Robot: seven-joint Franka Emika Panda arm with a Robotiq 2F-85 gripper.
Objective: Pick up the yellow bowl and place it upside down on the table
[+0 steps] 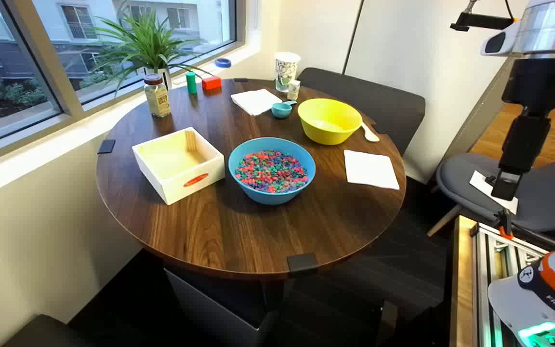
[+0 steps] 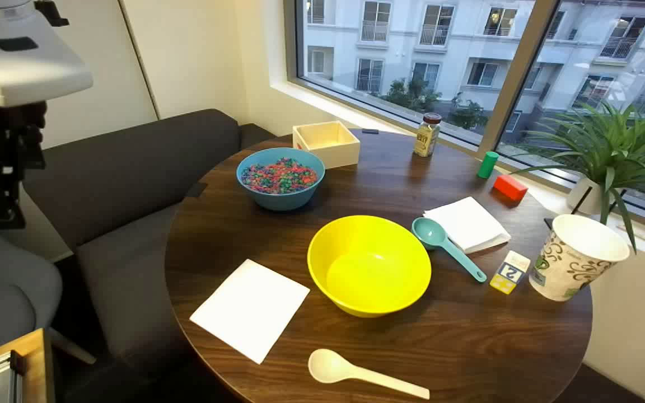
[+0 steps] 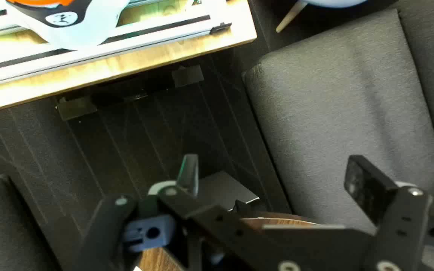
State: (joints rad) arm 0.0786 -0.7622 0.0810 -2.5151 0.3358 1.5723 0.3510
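The yellow bowl (image 1: 330, 127) stands upright and empty on the round dark-brown table (image 1: 239, 241). It also shows in an exterior view (image 2: 368, 274), with its opening facing up. My gripper (image 1: 506, 185) hangs in the air beyond the table's edge, well away from the bowl. It also shows at the edge of an exterior view (image 2: 9, 218). In the wrist view my gripper (image 3: 273, 169) has its fingers wide apart with nothing between them. The bowl is out of the wrist view; only slivers of the table (image 3: 155, 259) show there.
A blue bowl of coloured pieces (image 1: 272, 188) and a white box (image 1: 181, 168) stand near the yellow bowl. A napkin (image 2: 249, 310), a wooden spoon (image 2: 367, 378), a teal scoop (image 2: 440, 240), a block (image 2: 510, 272) and a paper cup (image 2: 569, 268) surround it.
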